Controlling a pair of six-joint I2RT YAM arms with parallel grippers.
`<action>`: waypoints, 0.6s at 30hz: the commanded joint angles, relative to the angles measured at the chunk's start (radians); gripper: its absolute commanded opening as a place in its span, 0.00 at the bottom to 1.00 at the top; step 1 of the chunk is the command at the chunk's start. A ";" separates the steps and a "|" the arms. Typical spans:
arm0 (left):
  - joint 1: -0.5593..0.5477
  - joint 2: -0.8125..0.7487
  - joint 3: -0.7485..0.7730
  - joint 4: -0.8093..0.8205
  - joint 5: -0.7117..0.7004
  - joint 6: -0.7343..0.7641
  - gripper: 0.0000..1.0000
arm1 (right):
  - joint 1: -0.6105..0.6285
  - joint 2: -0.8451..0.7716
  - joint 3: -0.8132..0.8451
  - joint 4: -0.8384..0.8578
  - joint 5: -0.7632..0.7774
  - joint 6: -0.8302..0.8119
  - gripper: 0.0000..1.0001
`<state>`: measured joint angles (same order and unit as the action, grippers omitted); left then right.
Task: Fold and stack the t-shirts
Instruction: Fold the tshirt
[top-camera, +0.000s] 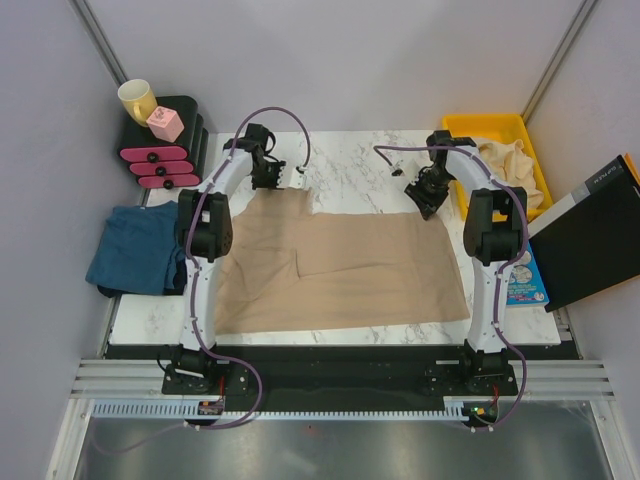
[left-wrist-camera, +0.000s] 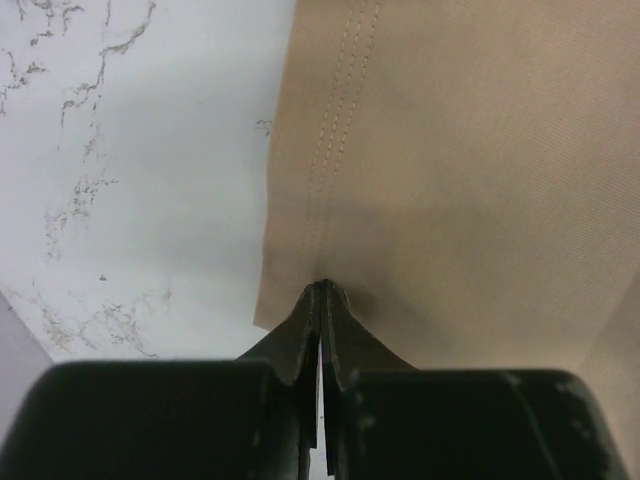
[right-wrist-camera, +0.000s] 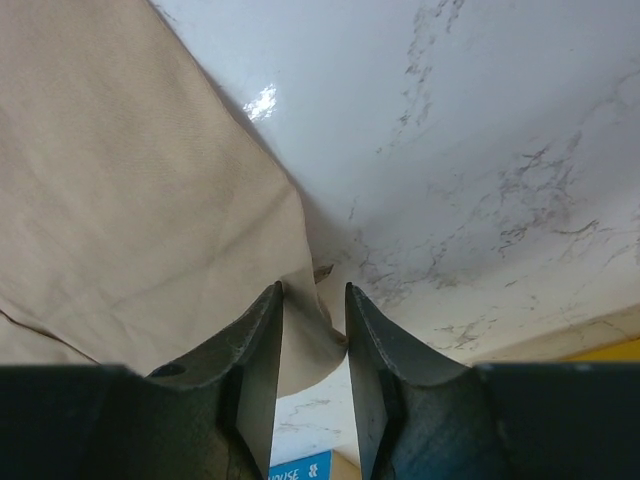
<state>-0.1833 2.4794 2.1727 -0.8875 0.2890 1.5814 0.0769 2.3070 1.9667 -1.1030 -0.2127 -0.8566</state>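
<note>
Pinching the far hem of the tan t-shirt, spread flat on the tabletop: my left jaws are clamped on it. My right jaws stand apart, straddling the far right corner. I'd close them fully, then lift both corners evenly.

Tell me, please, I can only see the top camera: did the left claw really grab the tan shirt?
Observer: Yes. In the left wrist view the left gripper is pinched shut on the edge of the tan t-shirt.
Operator: Which bit of the shirt is it?
Observer: The hem. Two rows of stitching run straight down to the fingertips.
Operator: What about the other claw?
Observer: In the right wrist view the right gripper is open, and a corner of the shirt sits in the gap between its fingers, not yet squeezed.
</note>
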 joint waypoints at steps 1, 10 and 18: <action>-0.001 0.067 0.001 -0.189 -0.022 0.006 0.02 | 0.008 -0.052 -0.025 0.011 -0.008 0.008 0.38; -0.002 -0.057 -0.045 0.054 -0.040 -0.210 0.02 | 0.008 -0.060 -0.043 0.034 -0.002 0.005 0.37; 0.002 -0.065 0.007 0.229 -0.183 -0.424 0.69 | 0.011 -0.050 -0.043 0.055 -0.010 0.021 0.38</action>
<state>-0.1856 2.4435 2.1242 -0.7353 0.2008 1.3537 0.0814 2.3066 1.9244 -1.0710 -0.2085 -0.8486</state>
